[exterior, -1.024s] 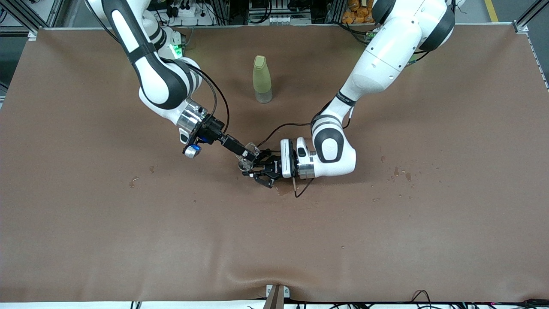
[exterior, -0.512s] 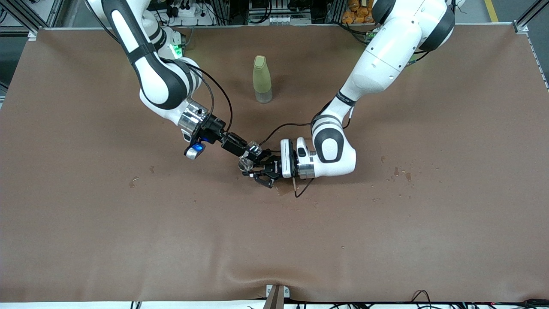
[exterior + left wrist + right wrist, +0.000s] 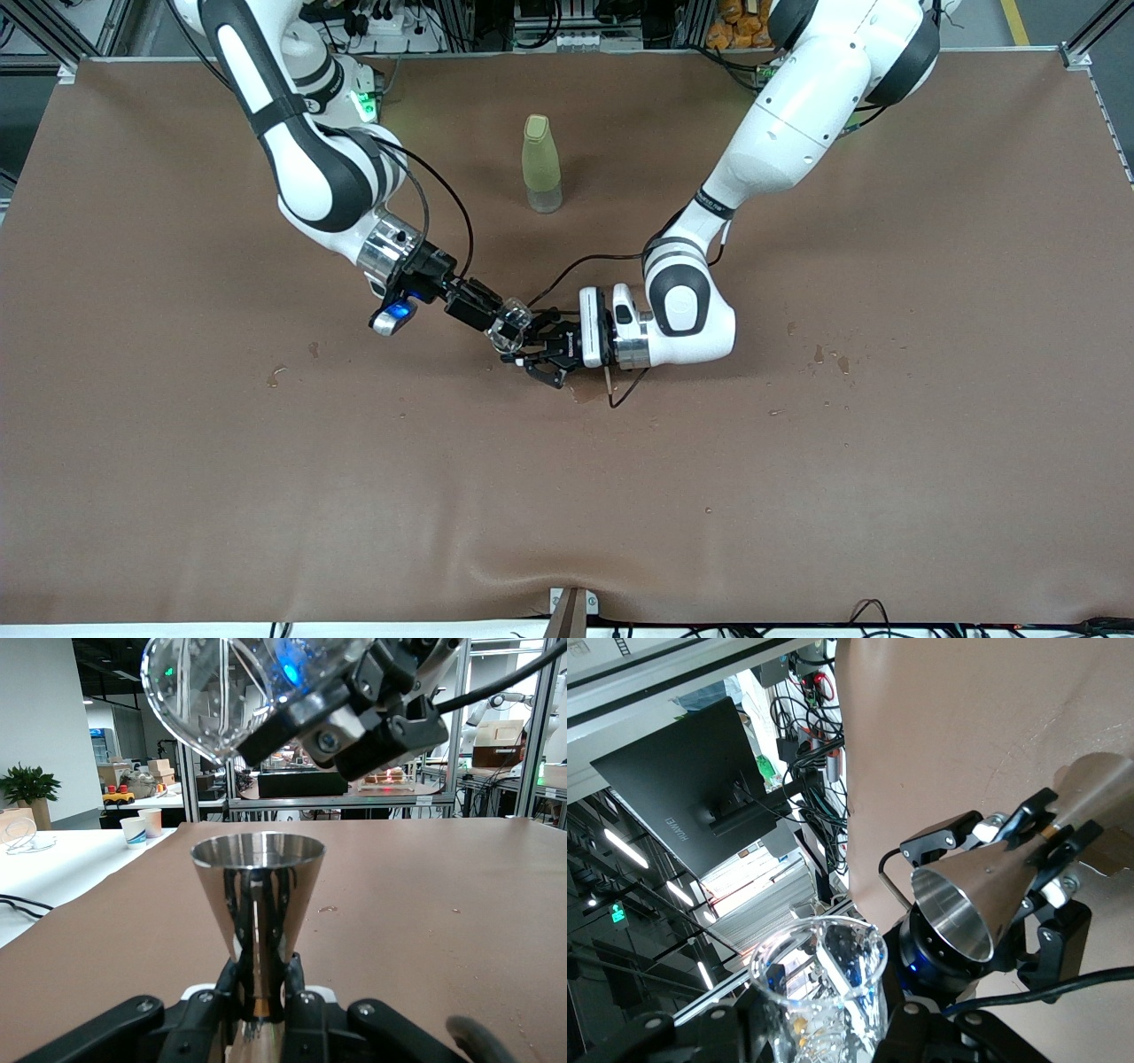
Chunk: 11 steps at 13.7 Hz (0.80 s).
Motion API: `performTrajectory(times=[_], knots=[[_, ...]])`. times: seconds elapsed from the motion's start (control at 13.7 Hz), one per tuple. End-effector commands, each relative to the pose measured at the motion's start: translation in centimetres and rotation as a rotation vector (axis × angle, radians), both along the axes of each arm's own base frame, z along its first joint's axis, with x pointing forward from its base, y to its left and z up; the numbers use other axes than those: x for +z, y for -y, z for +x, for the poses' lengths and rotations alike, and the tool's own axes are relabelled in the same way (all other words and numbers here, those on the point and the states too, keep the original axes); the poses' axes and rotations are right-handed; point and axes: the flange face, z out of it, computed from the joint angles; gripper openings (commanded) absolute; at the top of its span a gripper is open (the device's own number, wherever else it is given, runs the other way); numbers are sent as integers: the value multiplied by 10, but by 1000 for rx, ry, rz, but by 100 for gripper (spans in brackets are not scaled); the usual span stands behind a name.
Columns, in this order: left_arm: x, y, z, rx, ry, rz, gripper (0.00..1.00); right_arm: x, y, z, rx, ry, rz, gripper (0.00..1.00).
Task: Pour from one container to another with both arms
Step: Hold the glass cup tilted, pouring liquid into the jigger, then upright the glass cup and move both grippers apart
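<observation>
My right gripper (image 3: pixel 496 319) is shut on the small clear stemless cup (image 3: pixel 508 322) and holds it tilted. The cup (image 3: pixel 199 691) hangs just above the mouth of the silvery cone-shaped goblet (image 3: pixel 257 890), a little to one side. My left gripper (image 3: pixel 530 356) lies low over the middle of the table, shut on the goblet's thin stem, and the goblet stands upright in it. In the right wrist view the wet cup (image 3: pixel 819 988) sits between my right gripper's (image 3: pixel 824 1032) fingers. The goblet (image 3: pixel 966 899) is close beside it, and its bowl looks empty.
A tall yellow-green bottle (image 3: pixel 541 164) stands farther from the front camera than both grippers. The brown table cover (image 3: pixel 567 496) has a wet stain (image 3: pixel 585 391) by the left gripper. Small spots (image 3: pixel 828 357) lie toward the left arm's end, others (image 3: pixel 276 376) toward the right arm's end.
The right gripper has turned a little but stayed in nearly the same place, with the cup still over the goblet. The left arm and the goblet have stayed still.
</observation>
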Motion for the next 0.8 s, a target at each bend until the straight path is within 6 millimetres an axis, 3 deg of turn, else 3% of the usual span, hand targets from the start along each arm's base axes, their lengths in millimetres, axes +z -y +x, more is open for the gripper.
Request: performTrajectory(times=[0.0,0.15,0.37,0.59,0.73], knots=[[5,0,5,29,-6,-8,0,9,3,3,32,83,-37,0],[10,-6,10,30,5,-5,0,8,28,17,67,225,-132,0],[8,-30,25,50,33,8,0,2,64,35,146,454,-278,0],[8,-72,40,27,52,40,0,-15,113,48,309,757,-551,0],[10,-106,50,-13,53,16,0,-41,161,55,391,941,-721,0]])
